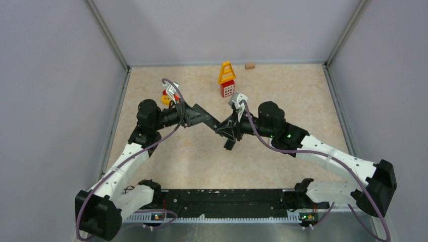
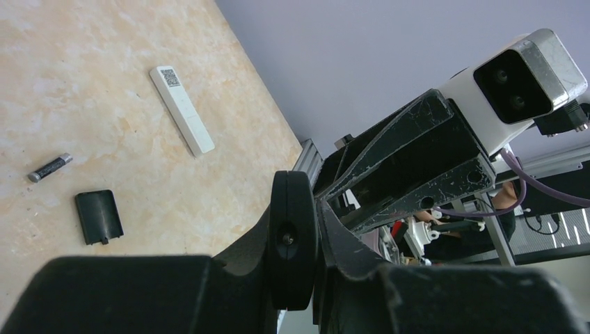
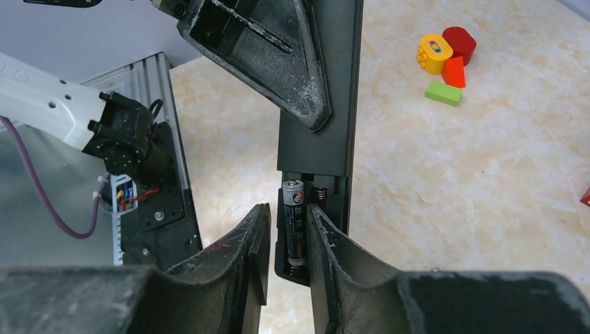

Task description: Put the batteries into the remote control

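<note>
Right claw (image 3: 286,212): released; its fingers stand slightly parted, one on each side of a battery (image 3: 293,223), with a sliver of gap on each side.
Battery: dark and silvery, lying lengthwise in the open compartment at the end of the black remote (image 3: 327,104).
Black remote: held over the middle of the desk (image 1: 202,156), compartment end toward the right claw.
Left claw (image 1: 209,120): clenched on the black remote's other end, facing the right claw tip to tip.
Loose battery (image 2: 49,168): flat on the desk, near the cover (image 2: 99,216).
Cover: small black lid, lying flat.
White remote (image 2: 182,110): lying flat near a desk edge under the grey wall (image 2: 362,56); which edge, I cannot tell.
Blocks (image 3: 445,59): yellow, red, orange and green, clustered in the far left part of the desk.
Yellow cone (image 1: 226,73): standing on a red cube (image 1: 227,88), near the middle of the far edge.
</note>
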### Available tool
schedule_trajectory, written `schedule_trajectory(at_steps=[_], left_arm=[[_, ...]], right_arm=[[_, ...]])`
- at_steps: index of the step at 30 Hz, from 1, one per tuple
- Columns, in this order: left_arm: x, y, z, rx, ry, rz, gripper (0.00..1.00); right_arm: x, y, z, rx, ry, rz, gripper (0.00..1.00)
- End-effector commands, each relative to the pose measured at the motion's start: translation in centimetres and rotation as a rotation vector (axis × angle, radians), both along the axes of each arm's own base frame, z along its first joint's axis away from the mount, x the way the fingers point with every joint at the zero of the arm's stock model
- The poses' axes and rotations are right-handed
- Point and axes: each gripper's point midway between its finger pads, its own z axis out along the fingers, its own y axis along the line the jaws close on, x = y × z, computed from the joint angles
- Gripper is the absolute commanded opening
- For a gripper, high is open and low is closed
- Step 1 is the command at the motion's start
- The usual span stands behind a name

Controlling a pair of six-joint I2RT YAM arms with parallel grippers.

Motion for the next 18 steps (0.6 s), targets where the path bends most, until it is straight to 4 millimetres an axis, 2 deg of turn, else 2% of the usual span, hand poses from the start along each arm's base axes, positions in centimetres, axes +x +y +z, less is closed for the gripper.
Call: schedule_trajectory(at_steps=[1, 11, 18], left_arm=[[-0.6, -0.2, 3.4, -0.039, -0.111, -0.035, 0.0], [-0.5, -0.1, 3.2, -0.032, -0.121, -0.031, 0.0], [0.3, 0.1, 3.1, -0.024, -0.134, 0.02, 0.0]], right_arm=[[0.1, -0.3, 2.3, 0.019, -0.024, -0.029, 0.3], [-0.3, -0.9, 4.9, 0.084, -0.019, -0.05, 0.51], [0.2, -2.2, 7.9, 0.168, 0.082, -0.173, 0.68]])
